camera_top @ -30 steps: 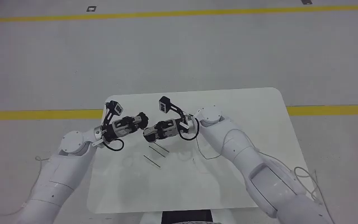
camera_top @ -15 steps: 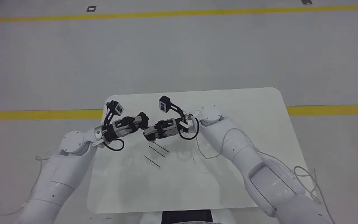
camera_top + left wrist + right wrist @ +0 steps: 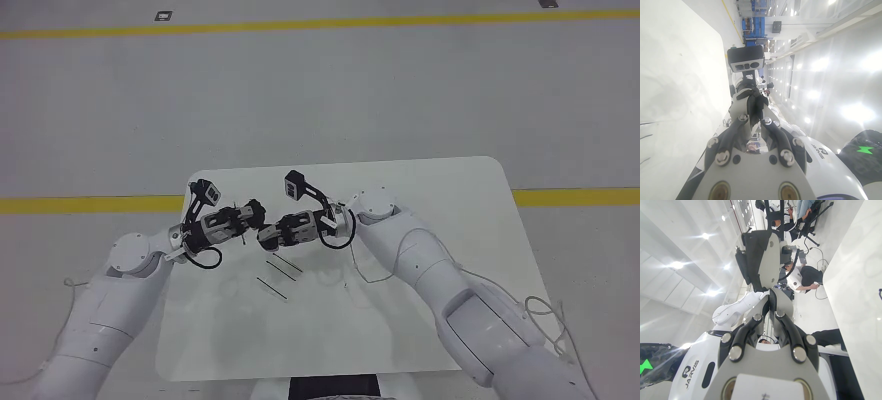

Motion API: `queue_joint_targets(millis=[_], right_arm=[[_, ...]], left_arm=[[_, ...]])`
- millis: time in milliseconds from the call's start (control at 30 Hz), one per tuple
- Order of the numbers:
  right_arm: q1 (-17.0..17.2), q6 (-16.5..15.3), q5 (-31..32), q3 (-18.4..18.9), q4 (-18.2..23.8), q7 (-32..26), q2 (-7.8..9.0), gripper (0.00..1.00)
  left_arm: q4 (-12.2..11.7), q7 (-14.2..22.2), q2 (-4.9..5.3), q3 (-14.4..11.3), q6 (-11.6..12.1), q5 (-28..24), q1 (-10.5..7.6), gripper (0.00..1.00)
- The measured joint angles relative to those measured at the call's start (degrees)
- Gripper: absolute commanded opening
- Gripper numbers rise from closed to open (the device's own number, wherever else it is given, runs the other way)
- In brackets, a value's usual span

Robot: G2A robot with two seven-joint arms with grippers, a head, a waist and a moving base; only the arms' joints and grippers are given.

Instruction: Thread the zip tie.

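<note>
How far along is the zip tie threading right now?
Done: the right gripper has its jaws shut on a ribbed black zip tie, held above the table. In hand: the left gripper sits tip to tip with it, jaws shut; what they pinch is hidden. Left: no closed loop shows, so threading looks unfinished. Three thin dark strips lie untouched on the table.

Left gripper (image 3: 256, 213) and right gripper (image 3: 264, 238) meet tip to tip above the far left part of the table (image 3: 450, 200), the left one slightly farther. A zip tie (image 3: 771, 303) sits between the right gripper's fingers. Just nearer, on the table, lie two loose ties (image 3: 285, 265). Nearer and left of them lies a third loose tie (image 3: 271, 288).
</note>
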State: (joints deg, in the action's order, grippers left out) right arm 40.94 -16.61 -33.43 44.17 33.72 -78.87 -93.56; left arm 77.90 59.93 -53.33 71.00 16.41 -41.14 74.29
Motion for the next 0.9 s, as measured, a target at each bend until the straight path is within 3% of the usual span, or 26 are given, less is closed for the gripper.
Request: queue_joint_targets(millis=[100,167,200,500,900], right_arm=[[0.01,-0.01,0.07,0.09,-0.04,0.00,-0.04,0.02],[0.04,0.02,0.12,0.15,-0.08,0.03,-0.07,0.25],[0.05,0.01,0.16,0.18,-0.09,0.06,-0.08,0.31],[0.43,-0.10,1.16,-0.12,0.50,0.26,-0.33,0.38],[0.22,0.13,1.48,-1.10,0.60,0.22,-1.30,0.30]], left_arm=[[0.00,-0.01,-0.02,0.05,-0.04,-0.02,0.04,0.00],[0.01,-0.05,-0.03,0.10,-0.10,-0.04,0.07,0.00],[0.00,-0.07,-0.04,0.12,-0.12,-0.04,0.08,0.00],[-0.03,-0.43,-0.09,0.33,-0.43,0.01,0.23,0.00],[-0.12,-0.11,-0.22,0.29,-0.58,0.00,0.19,0.00]])
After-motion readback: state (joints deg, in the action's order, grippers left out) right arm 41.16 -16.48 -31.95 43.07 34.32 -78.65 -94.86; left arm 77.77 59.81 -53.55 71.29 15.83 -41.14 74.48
